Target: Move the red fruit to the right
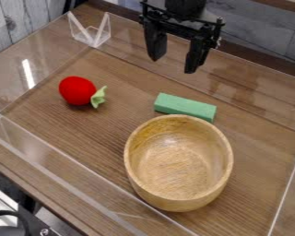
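Three items lie on the wooden counter (76,194) beneath the raised jaws (177,66). Nearest is a round wooden bowl (177,166), standing upright, its interior pale and bare, set right of centre in the view. At the lower left corner, black cabling or hardware (17,221) intrudes at the counter's edge; its exact nature cannot be determined. Just beyond the bowl's far rim lies a flat green rectangular block (186,108), resting at a slight slant. Farther along, toward the left of the view, the red fruit (77,89) rests on the counter, well apart from the bowl, its light green leafy end turned toward the block. Above the far part of the counter hang the jaws, black, spread wide, with nothing between them and touching none of the items. A clear plastic barrier (92,29) is noted at the far left.
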`<state>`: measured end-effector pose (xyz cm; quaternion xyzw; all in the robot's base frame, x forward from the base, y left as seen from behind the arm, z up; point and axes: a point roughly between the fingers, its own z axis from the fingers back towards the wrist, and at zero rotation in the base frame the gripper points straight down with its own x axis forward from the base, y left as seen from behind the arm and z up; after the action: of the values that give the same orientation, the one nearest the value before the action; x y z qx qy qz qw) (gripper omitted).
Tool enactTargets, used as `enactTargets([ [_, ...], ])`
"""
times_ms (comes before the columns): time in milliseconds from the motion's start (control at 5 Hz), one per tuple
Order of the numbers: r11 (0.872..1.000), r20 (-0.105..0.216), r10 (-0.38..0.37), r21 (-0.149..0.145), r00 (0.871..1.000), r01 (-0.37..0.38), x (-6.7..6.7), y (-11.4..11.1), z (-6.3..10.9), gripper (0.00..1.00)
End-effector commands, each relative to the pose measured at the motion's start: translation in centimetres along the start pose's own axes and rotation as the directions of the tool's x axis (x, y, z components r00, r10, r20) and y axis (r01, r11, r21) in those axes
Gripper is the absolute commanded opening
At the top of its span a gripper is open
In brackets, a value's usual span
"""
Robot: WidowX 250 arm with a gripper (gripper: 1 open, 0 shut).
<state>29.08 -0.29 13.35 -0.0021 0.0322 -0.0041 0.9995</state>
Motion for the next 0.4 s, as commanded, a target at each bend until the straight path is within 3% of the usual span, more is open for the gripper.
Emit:
enactTargets([
  [0, 1.0, -0.023, 0.016, -0.006, 1.0, -0.016, 0.1, 0.1, -0.8, 1.0],
  [200, 0.998, -0.016, 0.065, -0.021, 0.998, -0.065, -1.6, 3.5, -0.6, 1.0],
])
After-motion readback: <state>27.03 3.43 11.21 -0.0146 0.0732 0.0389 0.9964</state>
